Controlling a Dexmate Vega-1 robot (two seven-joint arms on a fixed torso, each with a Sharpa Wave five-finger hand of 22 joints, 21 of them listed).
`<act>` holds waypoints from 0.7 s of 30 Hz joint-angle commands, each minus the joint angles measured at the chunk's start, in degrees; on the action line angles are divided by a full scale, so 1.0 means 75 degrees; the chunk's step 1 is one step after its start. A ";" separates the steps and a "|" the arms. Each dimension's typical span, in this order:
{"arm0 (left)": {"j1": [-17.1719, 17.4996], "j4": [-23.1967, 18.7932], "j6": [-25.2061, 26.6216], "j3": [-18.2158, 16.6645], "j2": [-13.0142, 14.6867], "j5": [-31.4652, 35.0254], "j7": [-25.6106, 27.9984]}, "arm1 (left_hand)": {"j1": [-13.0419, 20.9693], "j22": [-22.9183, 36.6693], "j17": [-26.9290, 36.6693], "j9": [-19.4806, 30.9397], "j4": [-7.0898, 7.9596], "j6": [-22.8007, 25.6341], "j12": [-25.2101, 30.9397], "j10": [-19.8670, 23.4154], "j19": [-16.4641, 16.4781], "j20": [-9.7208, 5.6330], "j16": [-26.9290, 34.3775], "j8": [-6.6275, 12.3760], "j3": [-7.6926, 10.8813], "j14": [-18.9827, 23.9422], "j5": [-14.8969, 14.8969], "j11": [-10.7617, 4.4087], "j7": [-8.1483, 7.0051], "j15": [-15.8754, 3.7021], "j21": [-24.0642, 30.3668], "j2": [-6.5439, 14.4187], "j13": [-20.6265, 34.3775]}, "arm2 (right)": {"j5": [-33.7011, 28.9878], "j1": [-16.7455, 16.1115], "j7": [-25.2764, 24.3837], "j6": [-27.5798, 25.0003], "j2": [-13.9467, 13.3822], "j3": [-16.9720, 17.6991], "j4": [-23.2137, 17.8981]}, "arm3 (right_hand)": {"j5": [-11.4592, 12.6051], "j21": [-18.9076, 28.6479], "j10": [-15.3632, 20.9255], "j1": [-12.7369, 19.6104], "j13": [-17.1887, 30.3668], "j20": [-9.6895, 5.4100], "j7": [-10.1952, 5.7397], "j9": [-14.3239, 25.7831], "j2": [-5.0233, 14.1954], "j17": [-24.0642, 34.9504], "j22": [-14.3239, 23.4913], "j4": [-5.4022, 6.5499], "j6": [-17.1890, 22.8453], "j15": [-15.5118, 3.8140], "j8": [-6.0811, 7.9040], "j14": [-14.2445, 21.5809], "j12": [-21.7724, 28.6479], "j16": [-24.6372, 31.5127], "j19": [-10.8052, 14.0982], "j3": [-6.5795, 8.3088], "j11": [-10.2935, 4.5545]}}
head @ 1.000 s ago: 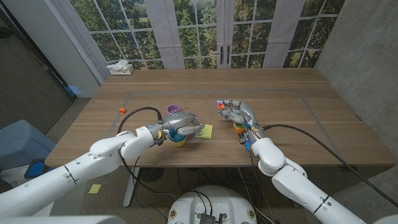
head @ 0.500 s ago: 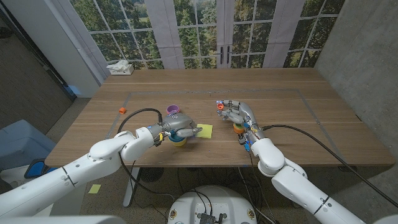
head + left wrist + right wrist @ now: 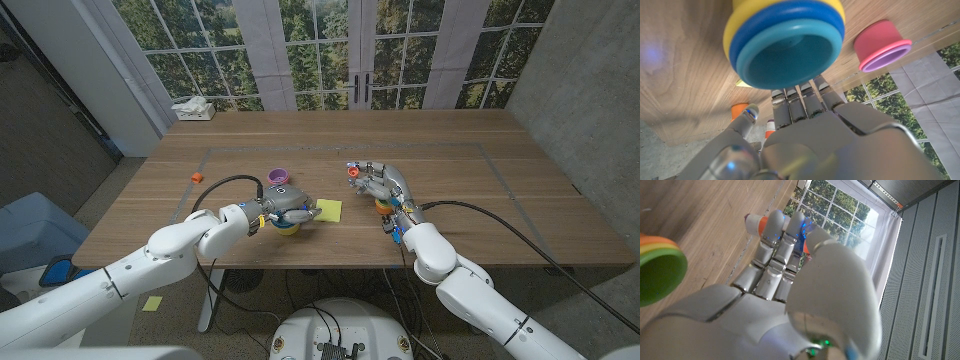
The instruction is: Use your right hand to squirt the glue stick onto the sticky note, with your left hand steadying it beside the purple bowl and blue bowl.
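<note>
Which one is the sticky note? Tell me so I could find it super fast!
Look at the wooden table, near its front edge where the left hand hovers over the blue bowl. Just past that hand's fingertips lies the sticky note. It is the one flat, yellow square there; its neighbours are round bowls.

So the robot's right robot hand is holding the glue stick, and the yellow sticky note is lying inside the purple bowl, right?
Not quite. The right robot hand does hold the glue stick, but the yellow sticky note lies on the bare table, not inside the purple bowl. The head view shows the note apart from that bowl, beside the left robot hand.
</note>
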 commanded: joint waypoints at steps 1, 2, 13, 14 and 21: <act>-0.0292 0.0117 0.0004 0.0175 -0.0101 -0.0172 -0.0559 | -0.0050 0.0023 0.0000 -0.0008 -0.0015 -0.0274 -0.0010 -0.0305 -0.0155 0.0002 -0.0004 -0.0015 -0.0018 -0.0260 0.0010 -0.0049 -0.0047 -0.0665 -0.0078 0.0064 0.0006 | 0.0084 0.0113 0.0065 -0.0065 0.0025 -0.0020 0.0067 | 0.0078 -0.0006 0.0203 0.0005 0.0021 -0.0821 0.0784 0.0032 0.0034 0.0011 0.0012 0.0000 0.0845 -0.0287 0.0009 -0.0044 0.0043 0.0012 0.0075 0.0076 0.0119; -0.0321 0.0137 -0.0015 0.0197 -0.0104 -0.0152 -0.0571 | -0.0051 0.0023 0.0001 -0.0009 -0.0016 -0.0290 0.0001 -0.0321 -0.0204 0.0003 -0.0010 -0.0005 -0.0018 -0.0316 0.0010 -0.0051 -0.0039 -0.0661 -0.0099 0.0062 0.0005 | 0.0092 0.0121 0.0080 -0.0073 0.0013 -0.0018 0.0067 | 0.0079 -0.0007 0.0204 0.0005 0.0021 -0.0822 0.0789 0.0031 0.0031 0.0015 0.0011 -0.0001 0.0858 -0.0286 0.0010 -0.0042 0.0042 0.0015 0.0076 0.0077 0.0117; -0.0559 0.0322 -0.0225 0.0326 -0.0224 -0.0206 -0.0600 | -0.0083 0.0025 0.0013 -0.0013 -0.0007 -0.0490 0.0034 -0.0519 -0.0444 0.0002 0.0001 0.0020 -0.0065 -0.0622 0.0006 -0.0096 -0.0094 -0.0675 -0.0202 -0.0008 0.0000 | 0.0199 0.0228 0.0144 -0.0146 0.0024 -0.0028 0.0179 | 0.0090 -0.0009 0.0210 -0.0004 0.0037 -0.0826 0.0778 0.0051 0.0027 0.0027 0.0012 0.0001 0.0858 -0.0286 -0.0007 -0.0041 0.0042 0.0013 0.0083 0.0099 0.0111; -0.0556 0.0344 -0.0288 0.0299 -0.0233 -0.0309 -0.0544 | -0.0084 0.0025 0.0013 -0.0013 -0.0008 -0.0475 0.0041 -0.0511 -0.0442 0.0001 0.0006 0.0029 -0.0068 -0.0620 0.0006 -0.0095 -0.0094 -0.0678 -0.0202 -0.0013 0.0000 | 0.0251 0.0245 0.0191 -0.0156 0.0014 -0.0022 0.0190 | 0.0091 -0.0010 0.0215 -0.0010 0.0035 -0.0826 0.0777 0.0050 0.0030 0.0028 0.0012 0.0005 0.0861 -0.0283 -0.0010 -0.0035 0.0041 0.0015 0.0083 0.0100 0.0118; -0.0342 0.0969 -0.1678 -0.0004 -0.0234 -0.0740 0.1449 | 0.0021 0.0040 0.0025 0.0016 -0.0183 0.0350 0.0394 0.0521 0.0004 -0.0003 0.0283 0.0310 -0.0003 0.0267 0.0009 0.0060 0.0108 -0.0644 -0.0037 0.0016 0.0026 | 0.0263 0.0320 0.0203 -0.0146 0.0033 -0.0044 0.0279 | 0.0095 -0.0014 0.0227 -0.0003 0.0045 -0.0828 0.0788 0.0058 0.0011 0.0033 0.0011 -0.0006 0.0847 -0.0290 -0.0030 -0.0036 0.0044 0.0013 0.0086 0.0111 0.0130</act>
